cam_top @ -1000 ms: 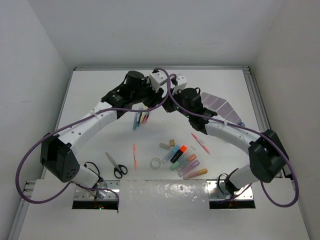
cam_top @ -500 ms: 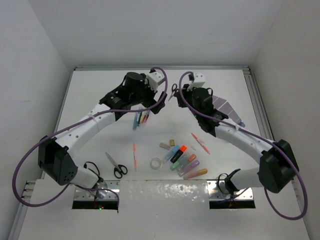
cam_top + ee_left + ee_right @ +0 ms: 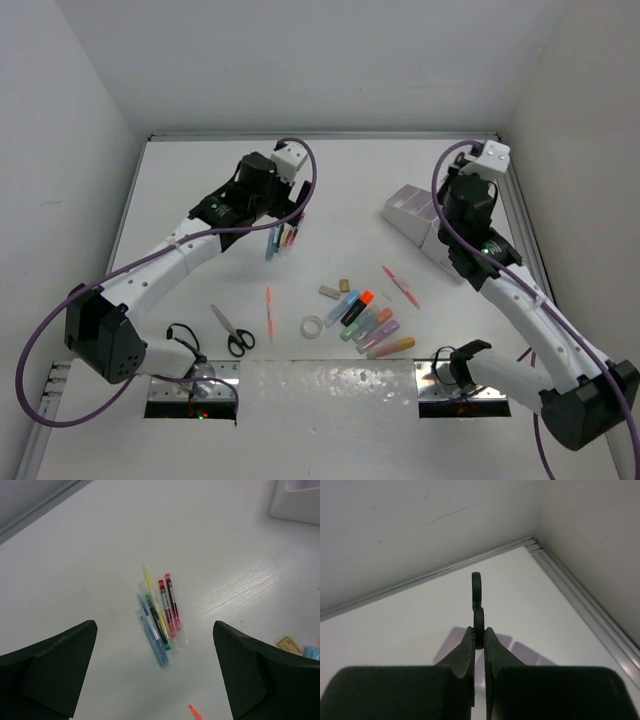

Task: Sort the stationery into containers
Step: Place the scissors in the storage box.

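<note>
My right gripper [image 3: 479, 632] is shut on the black handle loops of a pair of scissors [image 3: 476, 585], held above the lilac-white organizer [image 3: 530, 655]. From above, that gripper [image 3: 468, 205] hangs at the organizer's [image 3: 412, 212] right side. My left gripper [image 3: 154, 625] stands wide open and holds nothing, above a bundle of coloured pens [image 3: 160, 617] lying on the table. The top view shows it [image 3: 284, 212] just behind those pens [image 3: 281, 238].
A second pair of scissors [image 3: 232, 332], an orange pen [image 3: 269, 310], a tape ring [image 3: 313, 326], erasers [image 3: 330, 292], several highlighters [image 3: 370, 322] and a pink pen [image 3: 401, 286] lie near the front. The white back wall and a metal rail [image 3: 505, 190] border the table.
My right arm swung from the table's middle to the right with the scissors, ending over the organizer. My left gripper opened and drew slightly left.
</note>
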You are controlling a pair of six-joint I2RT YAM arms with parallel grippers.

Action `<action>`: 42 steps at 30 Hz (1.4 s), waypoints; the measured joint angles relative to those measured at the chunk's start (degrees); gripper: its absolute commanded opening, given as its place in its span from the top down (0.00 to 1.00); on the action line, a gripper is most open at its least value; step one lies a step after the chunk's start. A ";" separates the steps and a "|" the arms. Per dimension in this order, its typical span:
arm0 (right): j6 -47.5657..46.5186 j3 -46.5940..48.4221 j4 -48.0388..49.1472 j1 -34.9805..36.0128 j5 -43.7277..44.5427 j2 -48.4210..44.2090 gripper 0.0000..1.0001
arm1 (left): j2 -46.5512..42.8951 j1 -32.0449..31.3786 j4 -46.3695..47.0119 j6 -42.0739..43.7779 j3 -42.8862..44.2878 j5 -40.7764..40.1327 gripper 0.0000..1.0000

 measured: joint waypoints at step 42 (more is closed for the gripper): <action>14.75 -18.75 3.23 -11.32 -2.01 6.34 0.66 | -4.83 0.04 2.78 -1.31 -7.74 -5.51 0.00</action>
